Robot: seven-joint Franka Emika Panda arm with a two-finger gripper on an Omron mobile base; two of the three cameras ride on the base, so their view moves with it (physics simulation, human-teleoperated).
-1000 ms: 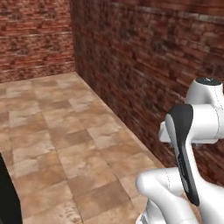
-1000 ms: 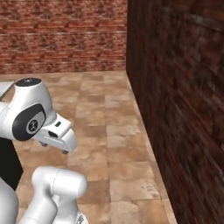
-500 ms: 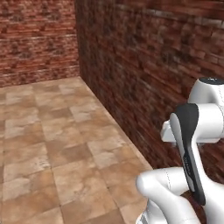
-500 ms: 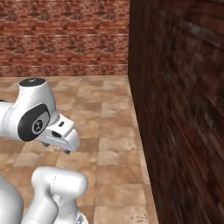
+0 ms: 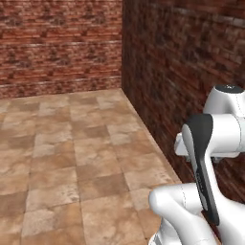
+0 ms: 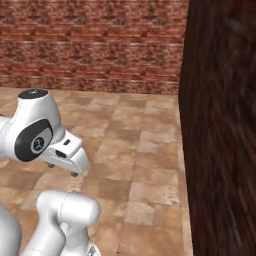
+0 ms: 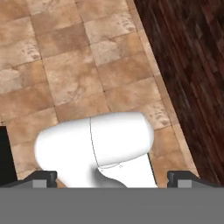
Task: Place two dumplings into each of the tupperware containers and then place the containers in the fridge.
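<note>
The dumplings, the tupperware containers and the fridge are out of view. In the hand view my gripper point(image 7: 113, 177) is open, its two dark fingertips point(image 7: 43, 176) standing far apart with nothing between them. It looks down at tiled floor beside a brick wall. The arm is folded close over the base, and its hand point(image 6: 70, 157) points down and forward in the right base view.
A tan tiled floor point(image 5: 72, 143) stretches ahead to a red brick back wall point(image 5: 57, 43). A darker brick wall point(image 5: 191, 57) runs close along the right side and meets the back wall in a corner. The edge of something dark point(image 7: 5, 153) shows at the left of the hand view.
The whole picture has shifted in both base views: the wall corner has slid to the right, so the camera has turned. A dark shape at the lower left has left the view. The arm keeps its pose.
</note>
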